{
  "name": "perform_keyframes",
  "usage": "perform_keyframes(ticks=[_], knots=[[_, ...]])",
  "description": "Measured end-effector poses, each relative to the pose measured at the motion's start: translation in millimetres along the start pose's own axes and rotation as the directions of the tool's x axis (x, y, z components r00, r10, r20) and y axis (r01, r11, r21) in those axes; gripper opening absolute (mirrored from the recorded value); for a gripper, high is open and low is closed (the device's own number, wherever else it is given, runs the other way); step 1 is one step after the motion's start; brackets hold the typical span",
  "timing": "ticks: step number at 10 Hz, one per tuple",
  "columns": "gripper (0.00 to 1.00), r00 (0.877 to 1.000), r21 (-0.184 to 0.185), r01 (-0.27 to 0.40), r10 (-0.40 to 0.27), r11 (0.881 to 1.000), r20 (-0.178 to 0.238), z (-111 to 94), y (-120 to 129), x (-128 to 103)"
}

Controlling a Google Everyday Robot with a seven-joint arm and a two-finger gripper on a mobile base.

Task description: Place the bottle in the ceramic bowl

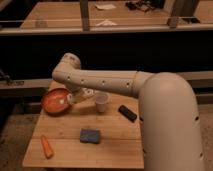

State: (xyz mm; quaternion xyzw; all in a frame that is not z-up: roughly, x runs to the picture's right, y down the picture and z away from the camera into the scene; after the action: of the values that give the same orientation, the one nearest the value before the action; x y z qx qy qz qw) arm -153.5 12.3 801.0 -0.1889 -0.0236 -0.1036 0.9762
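The orange-red ceramic bowl (54, 100) sits at the back left of the wooden table (115, 145). My arm reaches in from the right, bends at an elbow above the table, and comes down to the gripper (79, 95) at the bowl's right rim. The gripper is shut on the small whitish bottle (69, 99), which lies tilted with its left end over the bowl's right edge. Most of the bottle is hidden by the gripper.
A translucent white cup (101, 103) stands just right of the gripper. Further right lies a black oblong object (127, 113). At the table's middle front is a blue sponge (90, 135), with an orange carrot (46, 146) at the front left. Desks stand behind.
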Motion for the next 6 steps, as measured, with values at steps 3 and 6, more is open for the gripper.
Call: perform_keyframes(ticks=[3, 6], knots=[[0.02, 1.0, 0.016, 0.004, -0.004, 1.0, -0.004, 2.2, -13.5, -10.5], [0.02, 1.0, 0.027, 0.024, -0.023, 0.999, -0.002, 4.2, -18.7, -20.5]])
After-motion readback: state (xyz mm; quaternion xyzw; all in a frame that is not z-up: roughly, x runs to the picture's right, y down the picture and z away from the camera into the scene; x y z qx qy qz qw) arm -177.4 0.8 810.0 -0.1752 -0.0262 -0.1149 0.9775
